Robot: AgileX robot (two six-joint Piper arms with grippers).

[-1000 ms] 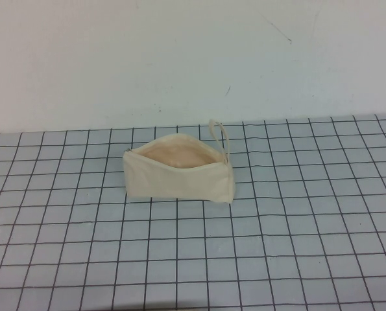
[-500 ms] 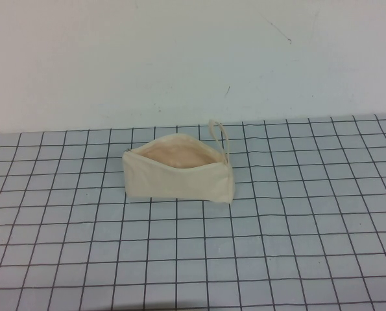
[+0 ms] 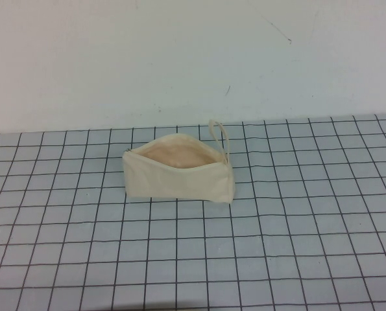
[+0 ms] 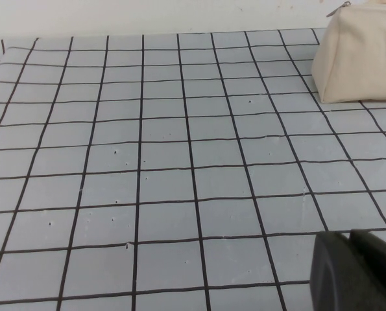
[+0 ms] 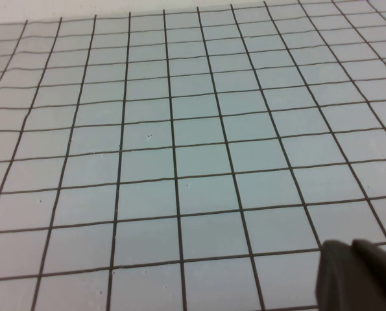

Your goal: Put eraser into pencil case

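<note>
The pencil case (image 3: 178, 173) is a cream-white canvas pouch lying on the grid mat near the middle. Its mouth is open and shows the tan lining (image 3: 180, 155). A fabric loop (image 3: 220, 135) sticks up at its right end. One end of the case also shows in the left wrist view (image 4: 361, 55). The eraser is not visible in any view. My left gripper (image 4: 350, 237) is shut and empty, low over bare mat, well away from the case. My right gripper (image 5: 352, 246) is shut and empty over bare mat. Neither gripper shows in the high view.
The table is covered by a grey mat with a black grid (image 3: 277, 246). A white wall (image 3: 193, 58) stands behind the mat's far edge. Nothing else lies on the mat in view.
</note>
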